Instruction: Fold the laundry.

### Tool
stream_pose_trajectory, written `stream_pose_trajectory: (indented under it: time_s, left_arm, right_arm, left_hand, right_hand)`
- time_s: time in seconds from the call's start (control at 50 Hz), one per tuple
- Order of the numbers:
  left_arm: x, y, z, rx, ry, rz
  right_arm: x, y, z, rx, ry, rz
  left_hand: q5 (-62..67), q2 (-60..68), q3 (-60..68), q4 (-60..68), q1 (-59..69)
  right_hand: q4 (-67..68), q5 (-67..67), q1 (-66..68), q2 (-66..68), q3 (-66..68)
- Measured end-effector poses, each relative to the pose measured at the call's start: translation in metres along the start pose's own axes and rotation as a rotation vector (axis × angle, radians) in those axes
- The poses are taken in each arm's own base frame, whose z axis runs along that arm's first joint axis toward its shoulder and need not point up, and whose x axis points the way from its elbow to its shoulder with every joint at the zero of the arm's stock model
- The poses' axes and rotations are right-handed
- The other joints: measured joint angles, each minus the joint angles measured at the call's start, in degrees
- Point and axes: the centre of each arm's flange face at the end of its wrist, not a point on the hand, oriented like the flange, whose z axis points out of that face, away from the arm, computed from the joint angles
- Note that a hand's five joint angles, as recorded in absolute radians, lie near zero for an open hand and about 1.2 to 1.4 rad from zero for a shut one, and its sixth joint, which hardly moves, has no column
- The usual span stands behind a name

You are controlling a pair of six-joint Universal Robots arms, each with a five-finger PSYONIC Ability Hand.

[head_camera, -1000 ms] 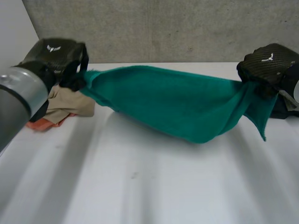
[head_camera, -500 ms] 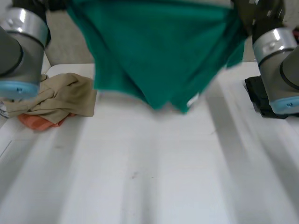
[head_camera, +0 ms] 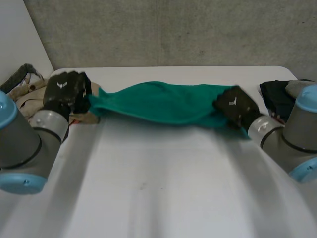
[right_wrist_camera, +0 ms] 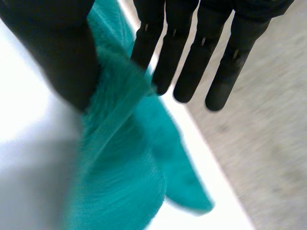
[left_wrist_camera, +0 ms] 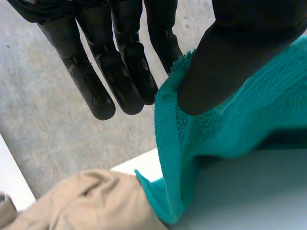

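Fabric of the teal towel [head_camera: 163, 103] is a looped terry with a flat hemmed border, plain in the left wrist view [left_wrist_camera: 240, 129]. It is pulled out lengthwise into a long, narrow, bunched band across the far half of the white table [head_camera: 158, 188], running side to side. It is wide from the middle to the right hand, gathered to a thin neck only at the left end, with soft lengthwise creases. Whether its lower edge touches the tabletop I cannot tell.

At its left end the left hand [head_camera: 64, 91] grips it. The left wrist view shows the thumb [left_wrist_camera: 225, 62] pressed down on the hemmed edge, pinching it against one finger, while the other fingers [left_wrist_camera: 120, 81] lie straight beside it. A loose corner hangs below the pinch, just beside a crumpled beige cloth [left_wrist_camera: 96, 201].

At the right end the right hand [head_camera: 235, 105] holds the towel in the same way. In the right wrist view the cloth [right_wrist_camera: 120, 158] passes between the thumb [right_wrist_camera: 62, 52] and the nearest of the straight fingers [right_wrist_camera: 192, 62], and a free point trails past them.

A black item [head_camera: 277, 96] lies near the table's right edge, beyond the right hand. A grey concrete wall [head_camera: 173, 34] stands behind the table.
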Motion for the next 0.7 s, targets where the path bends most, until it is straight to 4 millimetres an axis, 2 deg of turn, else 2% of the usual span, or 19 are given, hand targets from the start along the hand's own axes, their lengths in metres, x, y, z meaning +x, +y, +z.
stream_pose_trajectory:
  time_s: [0.06, 0.12, 0.18, 0.24, 0.26, 0.28, 0.32, 0.36, 0.38, 0.52, 0.62, 0.7]
  left_arm:
    - [-0.001, 0.006, -0.006, -0.016, -0.003, 0.005]
    - [-0.004, 0.004, -0.008, -0.011, -0.009, 0.005]
    - [-0.006, 0.000, -0.008, -0.002, -0.013, 0.005]
    - [-0.009, -0.008, -0.009, 0.019, -0.022, 0.001]
    - [-0.009, -0.008, -0.009, 0.019, -0.022, 0.001]
    - [-0.011, -0.014, -0.009, 0.033, -0.027, -0.002]
    - [-0.012, -0.017, -0.010, 0.041, -0.030, -0.004]
    - [-0.012, -0.019, -0.010, 0.045, -0.030, -0.005]
    - [-0.013, -0.022, -0.011, 0.052, -0.031, -0.008]
    - [-0.013, -0.027, -0.012, 0.061, -0.029, -0.017]
    - [-0.011, -0.029, -0.012, 0.059, -0.021, -0.020]
    - [-0.010, -0.031, -0.012, 0.060, -0.015, -0.020]
  right_arm:
    - [-0.007, 0.012, -0.003, -0.059, -0.030, 0.031]
    - [-0.005, 0.016, -0.006, -0.082, -0.020, 0.089]
    - [0.000, 0.016, -0.008, -0.088, -0.004, 0.133]
    - [0.013, 0.013, -0.013, -0.091, 0.041, 0.252]
    - [0.013, 0.013, -0.013, -0.091, 0.041, 0.252]
    - [0.021, 0.011, -0.017, -0.094, 0.065, 0.341]
    - [0.027, 0.011, -0.020, -0.102, 0.078, 0.410]
    - [0.029, 0.011, -0.021, -0.107, 0.081, 0.435]
    - [0.035, 0.012, -0.026, -0.127, 0.088, 0.520]
    - [0.049, 0.025, -0.039, -0.238, 0.091, 0.721]
    - [0.047, 0.036, -0.047, -0.309, 0.078, 0.723]
    - [0.040, 0.043, -0.050, -0.336, 0.065, 0.676]
  left_hand:
    - [0.0, 0.0, 0.0, 0.0, 0.0]
    - [0.0, 0.0, 0.0, 0.0, 0.0]
    - [0.0, 0.0, 0.0, 0.0, 0.0]
    - [0.0, 0.0, 0.0, 0.0, 0.0]
    - [0.0, 0.0, 0.0, 0.0, 0.0]
    - [0.0, 0.0, 0.0, 0.0, 0.0]
    - [0.0, 0.0, 0.0, 0.0, 0.0]
    - [0.0, 0.0, 0.0, 0.0, 0.0]
    - [0.0, 0.0, 0.0, 0.0, 0.0]
    - [0.0, 0.0, 0.0, 0.0, 0.0]
    - [0.0, 0.0, 0.0, 0.0, 0.0]
    - [0.0, 0.0, 0.0, 0.0, 0.0]
  right_hand:
    - [-16.0, -16.2, -15.2, -15.1, -15.9]
    - [-24.7, -25.3, -23.4, -23.2, -23.9]
    - [-27.6, -28.4, -25.8, -25.2, -26.7]
    - [-31.2, -32.3, -29.9, -30.1, -31.7]
    - [-31.2, -32.3, -29.9, -30.1, -31.7]
    - [-32.9, -32.8, -31.5, -31.9, -33.5]
    - [-33.6, -32.8, -31.7, -32.2, -33.9]
    - [-33.6, -33.0, -31.7, -32.2, -33.9]
    - [-33.7, -32.8, -31.7, -32.2, -33.9]
    - [-32.6, -31.6, -31.0, -31.2, -32.6]
    - [-22.6, -21.7, -21.2, -21.5, -22.4]
    - [-19.5, -18.8, -18.6, -18.8, -19.7]
